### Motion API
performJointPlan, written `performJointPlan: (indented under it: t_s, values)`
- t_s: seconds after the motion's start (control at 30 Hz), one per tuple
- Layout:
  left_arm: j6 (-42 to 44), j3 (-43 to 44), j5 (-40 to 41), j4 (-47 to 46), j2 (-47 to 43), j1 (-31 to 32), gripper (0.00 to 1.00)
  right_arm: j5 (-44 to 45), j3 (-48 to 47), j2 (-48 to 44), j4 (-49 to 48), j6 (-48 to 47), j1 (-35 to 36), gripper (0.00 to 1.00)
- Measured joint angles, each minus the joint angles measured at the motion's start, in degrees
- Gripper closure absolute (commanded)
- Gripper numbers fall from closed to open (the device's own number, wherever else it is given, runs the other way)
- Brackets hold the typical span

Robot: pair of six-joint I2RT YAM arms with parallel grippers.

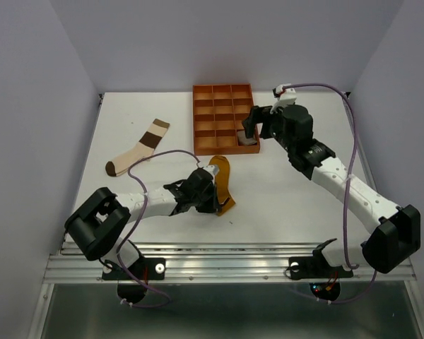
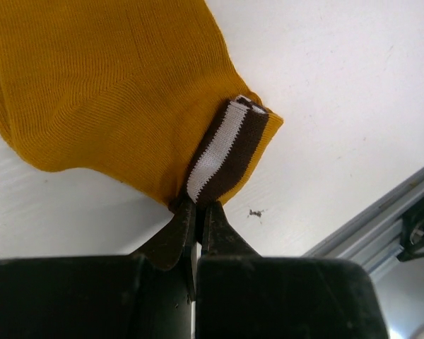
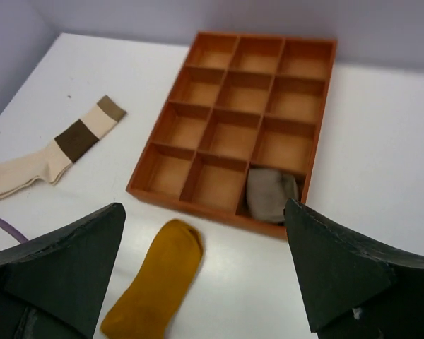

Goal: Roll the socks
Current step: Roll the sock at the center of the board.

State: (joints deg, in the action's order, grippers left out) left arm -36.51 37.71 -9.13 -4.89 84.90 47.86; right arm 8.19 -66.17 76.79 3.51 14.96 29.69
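The plain mustard-orange fabric sock (image 1: pixel 222 182) lies on the white table (image 1: pixel 290 198) near the rigid orange compartmented tray (image 1: pixel 196 120), the left gripper (image 2: pixel 196 212) pinched tight on its striped edge; a bunched taupe sock (image 3: pixel 271 195) sits in the tray's near-right compartment, and above it the right gripper (image 3: pixel 204 206) gapes wide, holding nothing

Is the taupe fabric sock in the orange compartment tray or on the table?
In: the taupe sock lies bundled in the near-right corner compartment of the orange tray.

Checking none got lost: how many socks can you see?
3. A rolled taupe sock in the tray, near right corner compartment; a mustard sock pinched by the left fingers; a colour-blocked sock flat on the table, far left. None seems hidden.
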Motion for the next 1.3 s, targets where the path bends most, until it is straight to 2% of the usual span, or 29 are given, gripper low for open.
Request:
performJointPlan:
  t_s: [0.03,0.1,0.13,0.23,0.47,0.67,0.77,0.87,1.13,1.17,1.3]
  values:
    - [-0.42,0.00,-1.03,0.28,0.00,-0.13,1.00,-1.27,0.00,-0.24,-1.73,-2.69,0.00,0.00]
    - [-1.31,0.00,-3.04,0.85,0.00,-0.17,1.00,-7.50,-0.15,-0.48,-6.05,-13.90,0.00,0.00]
    - [-1.73,0.00,-4.11,1.40,0.00,-0.17,1.00,-9.33,-0.15,-0.46,-6.56,-16.46,0.00,0.00]
    - [-2.80,0.74,-6.75,4.68,0.00,-0.52,1.00,-18.93,0.20,-0.37,-6.78,-32.79,0.00,0.00]
    - [-5.49,1.18,-13.68,10.45,-1.90,-3.82,1.00,-38.03,2.51,-1.11,10.05,-65.55,0.00,0.00]
    - [-7.96,1.18,-17.86,11.32,-0.81,-5.57,1.00,-42.73,14.47,-4.50,16.98,-83.14,1.55,0.00]
    - [-9.62,1.14,-20.83,10.88,1.05,-5.84,1.00,-43.65,17.59,-4.72,18.93,-87.80,3.85,0.02]
    - [-11.96,0.04,-23.63,9.22,1.51,-6.23,1.00,-45.38,18.69,-4.79,21.29,-90.86,5.51,0.09]
    - [-17.29,-5.31,-28.50,4.35,1.51,-7.89,1.00,-45.92,21.42,-2.29,20.61,-90.29,12.39,0.17]
    - [-17.75,-5.73,-28.87,3.91,1.51,-7.93,1.00,-45.66,22.03,-1.64,20.20,-89.90,13.55,0.21]
    - [-20.13,-7.74,-30.73,1.51,1.49,-8.59,1.00,-45.20,23.65,-1.01,19.21,-88.35,16.79,0.26]
